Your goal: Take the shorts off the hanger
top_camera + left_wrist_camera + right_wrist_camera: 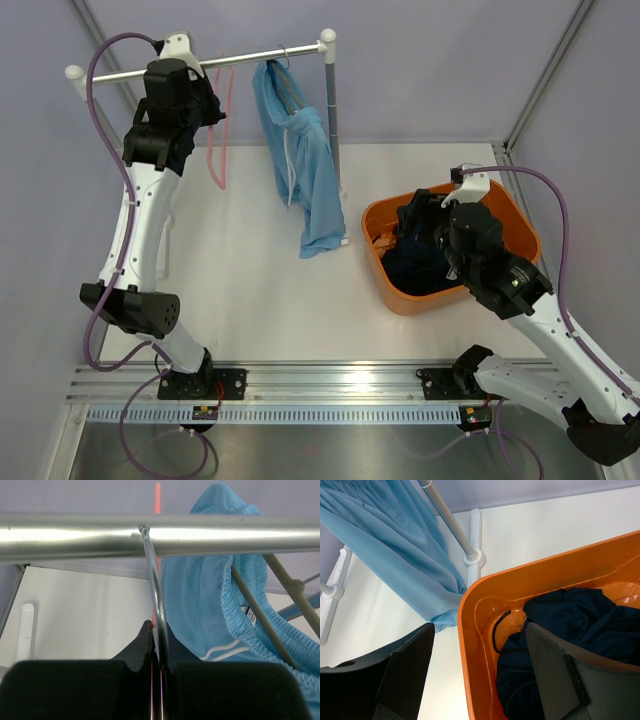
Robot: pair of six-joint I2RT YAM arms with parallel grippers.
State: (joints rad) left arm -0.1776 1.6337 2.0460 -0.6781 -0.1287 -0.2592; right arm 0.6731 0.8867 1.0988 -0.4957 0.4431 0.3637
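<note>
Left gripper (pixel 159 650) clamps a hanger hook (pixel 155 580) on the rail (pixel 75 535); right gripper (pixel 480 665) gapes over navy shorts (pixel 580 620) in the tub (pixel 600 565) at the table's (pixel 260 300) right edge.

The space is enclosed by pale lavender-grey wall panels (pixel 420 80), with a slanting aluminium post (pixel 543 75) at the right. A matte white tabletop (pixel 250 310) is edged nearside by a slotted aluminium rail (pixel 330 385). A silver clothes bar with white ball ends (pixel 245 51) is set at the back, streaked with glare.
</note>
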